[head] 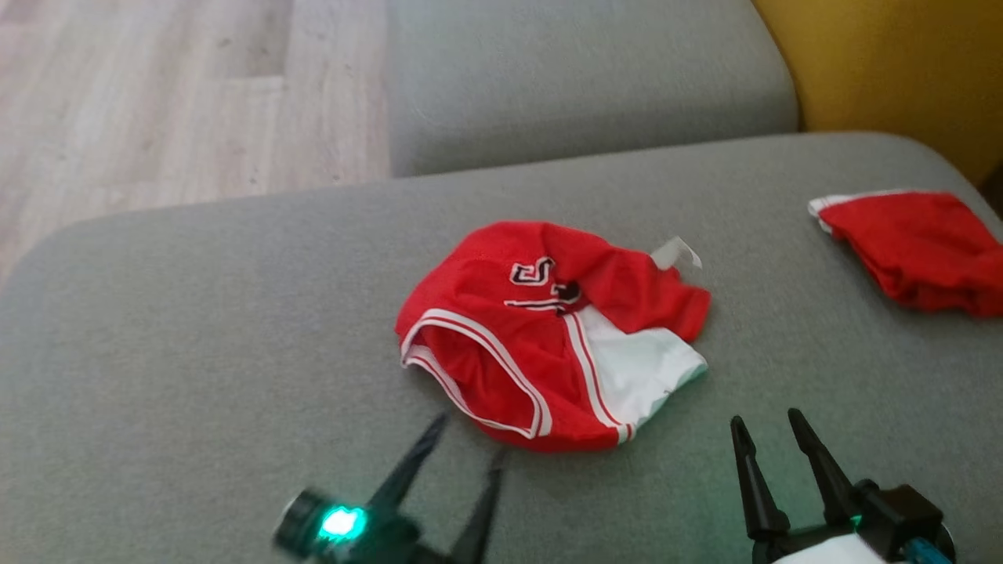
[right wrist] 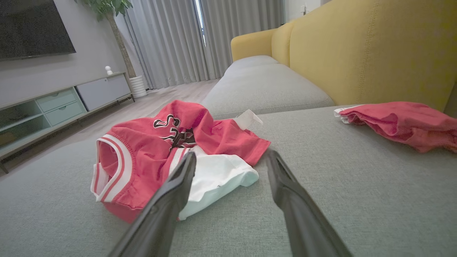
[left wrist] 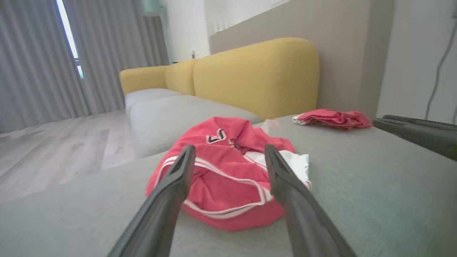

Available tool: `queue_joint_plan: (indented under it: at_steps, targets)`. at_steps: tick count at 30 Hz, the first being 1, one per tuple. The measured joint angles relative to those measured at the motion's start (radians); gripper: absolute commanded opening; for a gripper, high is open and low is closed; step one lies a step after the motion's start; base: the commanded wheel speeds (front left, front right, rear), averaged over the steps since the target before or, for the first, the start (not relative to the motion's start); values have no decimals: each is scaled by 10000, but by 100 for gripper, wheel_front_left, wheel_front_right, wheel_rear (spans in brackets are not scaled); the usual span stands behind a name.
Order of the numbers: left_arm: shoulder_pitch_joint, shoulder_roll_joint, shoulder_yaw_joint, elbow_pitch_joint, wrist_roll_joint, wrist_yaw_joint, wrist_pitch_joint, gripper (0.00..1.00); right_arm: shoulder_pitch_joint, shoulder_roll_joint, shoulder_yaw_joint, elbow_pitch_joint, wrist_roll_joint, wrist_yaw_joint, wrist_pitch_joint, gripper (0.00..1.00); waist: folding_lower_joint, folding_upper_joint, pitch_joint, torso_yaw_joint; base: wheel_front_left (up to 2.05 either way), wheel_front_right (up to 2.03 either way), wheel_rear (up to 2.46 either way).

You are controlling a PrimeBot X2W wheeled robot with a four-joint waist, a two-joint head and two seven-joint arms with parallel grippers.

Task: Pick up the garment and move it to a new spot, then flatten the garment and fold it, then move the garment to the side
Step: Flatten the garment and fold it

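- While hanging low over the grey cushion [head: 196,329], left gripper [head: 468,437]: fingers spread wide, empty, aimed at the striped near hem, likely readying the pick-up.
- Mid-cushion, crumpled red-and-white garment [head: 541,345]: bunched, not yet flattened, just beyond both grippers.
- Short of its white panel, right gripper [head: 766,419]: wide too, empty, seemingly placed for a two-handed lift.
- Far right, second red cloth [head: 917,247]: well apart, probably set aside.
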Motion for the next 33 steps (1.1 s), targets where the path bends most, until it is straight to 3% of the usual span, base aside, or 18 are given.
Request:
queue_joint_plan:
  at_steps: [5, 10, 21, 23, 24, 33]
  targets:
    - [-1820, 23, -1499, 1137, 606, -558, -4, 100, -372, -190, 186, -29, 0, 0, 0, 100, 0, 0, 545, -464, 0, 0, 0]
    - [-3258, 88, -2579, 2550, 871, -729, -29, 100, -783, -267, 297, -107, 2, 0, 0, 100, 0, 0, 1066, -987, 0, 0, 0]
    - [-4772, 117, -2725, 5969, 859, -616, -29, 100, -1214, -274, 360, -138, 19, 0, 0, 100, 0, 0, 1867, -2177, 0, 0, 0]
    - [-4907, 109, -2715, 6276, 803, -600, -29, 11, -1216, -274, 357, -138, 19, 0, 0, 100, 1, 0, 1944, -2313, 0, 0, 0]
    - [-4974, 94, -2700, 6404, 685, -569, -29, 0, -1216, -274, 360, -138, 19, 0, 0, 100, 1, 0, 1964, -2367, 0, 0, 0]
    - [-5197, 10, -2830, 6205, -232, -652, -29, 0, -1239, -274, 385, -81, 17, 0, 0, 100, -1, 0, 1661, -2585, 0, 0, 0]
